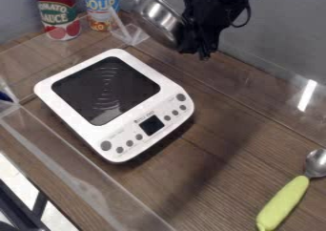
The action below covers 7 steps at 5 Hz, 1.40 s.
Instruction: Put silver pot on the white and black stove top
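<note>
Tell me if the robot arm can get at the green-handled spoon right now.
Probably not yet: the gripper seems shut on the silver pot, though nothing stands over the spoon.

A red-and-white can (57,13) at the back left carries large lettering that reads "SAUCE", its first letter partly cut off, and a blue-and-white can (101,6) beside it carries partly hidden lettering that runs across it and appears to include "ALPHABET".

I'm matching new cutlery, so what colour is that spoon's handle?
Light green handle, in the camera view.
</note>
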Motion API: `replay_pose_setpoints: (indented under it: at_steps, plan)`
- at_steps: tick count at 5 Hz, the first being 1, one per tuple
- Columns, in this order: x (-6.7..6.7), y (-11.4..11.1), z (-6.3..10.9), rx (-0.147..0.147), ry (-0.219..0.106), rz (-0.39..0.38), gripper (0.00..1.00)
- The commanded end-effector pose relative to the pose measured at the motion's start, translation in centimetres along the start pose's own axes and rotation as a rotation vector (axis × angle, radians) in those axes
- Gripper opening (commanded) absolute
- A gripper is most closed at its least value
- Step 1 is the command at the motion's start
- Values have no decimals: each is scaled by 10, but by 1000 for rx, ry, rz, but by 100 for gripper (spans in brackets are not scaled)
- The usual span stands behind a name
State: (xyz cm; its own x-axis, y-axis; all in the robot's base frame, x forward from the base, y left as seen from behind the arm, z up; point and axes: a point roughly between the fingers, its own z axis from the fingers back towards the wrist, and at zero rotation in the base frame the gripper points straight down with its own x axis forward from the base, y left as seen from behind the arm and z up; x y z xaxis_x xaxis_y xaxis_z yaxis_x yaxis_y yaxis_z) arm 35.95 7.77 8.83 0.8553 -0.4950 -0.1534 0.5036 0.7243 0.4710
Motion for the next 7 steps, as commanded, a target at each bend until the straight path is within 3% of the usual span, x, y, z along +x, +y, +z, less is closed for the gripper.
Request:
replay_pose_setpoints:
  at_steps: [1,4,7]
  plan:
    - [-11,17,26,30,-50,44,0]
    - [-36,15,26,-12,-18,73,0]
    - [-51,14,22,-61,9,117,0]
